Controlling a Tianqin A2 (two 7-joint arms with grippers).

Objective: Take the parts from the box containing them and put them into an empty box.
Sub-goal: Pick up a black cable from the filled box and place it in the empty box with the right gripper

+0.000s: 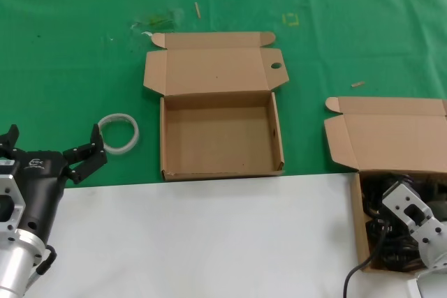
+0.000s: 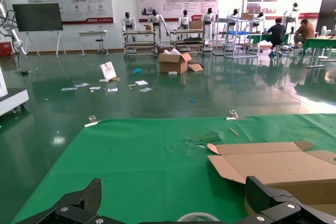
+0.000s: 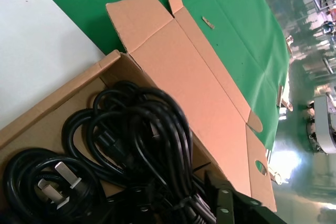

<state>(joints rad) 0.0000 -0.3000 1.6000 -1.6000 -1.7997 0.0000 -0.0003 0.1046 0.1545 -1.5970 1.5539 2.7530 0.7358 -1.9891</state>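
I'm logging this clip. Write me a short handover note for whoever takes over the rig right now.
Left tool: open, holding nothing, parked at the near left beside the white ring.
Right tool: down inside the cable box at the right, among the cables; a grasp cannot be confirmed.
Empty box: centre of the table, lid open, nothing in it.
Done: no cable moved over yet.
Left: lift each cable bundle out of the cable box and put it in the empty box.
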